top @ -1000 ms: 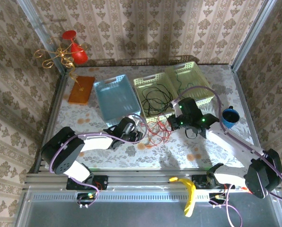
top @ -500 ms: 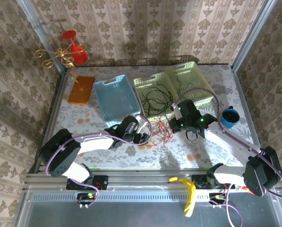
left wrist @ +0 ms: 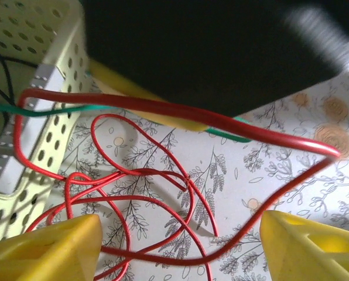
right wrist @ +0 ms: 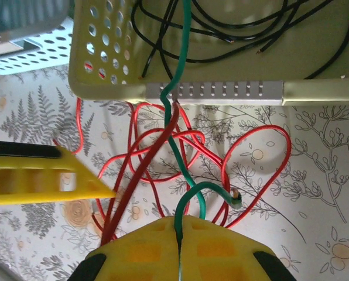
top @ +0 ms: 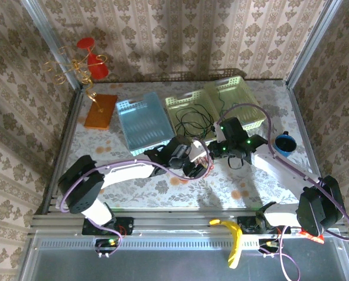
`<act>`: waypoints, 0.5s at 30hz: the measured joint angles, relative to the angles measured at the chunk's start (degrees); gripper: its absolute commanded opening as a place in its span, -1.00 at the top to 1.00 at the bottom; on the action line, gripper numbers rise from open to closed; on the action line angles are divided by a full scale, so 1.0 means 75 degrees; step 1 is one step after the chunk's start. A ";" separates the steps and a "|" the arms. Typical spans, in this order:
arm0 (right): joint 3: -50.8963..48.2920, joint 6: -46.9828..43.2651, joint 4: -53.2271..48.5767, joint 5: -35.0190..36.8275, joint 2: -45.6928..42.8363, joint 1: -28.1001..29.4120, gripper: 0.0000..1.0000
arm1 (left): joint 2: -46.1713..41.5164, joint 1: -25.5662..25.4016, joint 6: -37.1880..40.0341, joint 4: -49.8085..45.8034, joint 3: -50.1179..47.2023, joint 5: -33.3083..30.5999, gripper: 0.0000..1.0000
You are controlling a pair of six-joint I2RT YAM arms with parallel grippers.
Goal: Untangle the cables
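Partly done: your right tool (right wrist: 179, 225) pinches the green cable (right wrist: 186, 35) near its free end; your spread left tool (left wrist: 180, 234) straddles the red cable.

Red cable (left wrist: 163, 108) on floral table (top: 104, 143)

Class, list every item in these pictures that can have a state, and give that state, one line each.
Thin red wire, tangled in loops on the table.
Thin green wire, pinched in right claw.
Thin black wire, coiled inside yellow-green perforated plastic basket.
Left claw, open above red wire.
Right claw, shut on green wire.
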 measured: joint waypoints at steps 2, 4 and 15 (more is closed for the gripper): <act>0.0023 0.0055 -0.0038 -0.0055 0.0000 -0.0087 0.83 | 0.0230 0.0009 0.0052 0.0035 0.0111 0.0058 -0.41; 0.0032 0.0134 -0.0035 -0.0149 0.0000 -0.0181 0.83 | 0.0460 0.0006 0.0073 0.0134 0.0210 0.0073 -0.38; 0.0064 0.0662 -0.0023 -0.0428 -0.0003 -0.0749 0.82 | 0.1413 0.0006 0.0079 0.0877 0.0393 0.0079 -0.07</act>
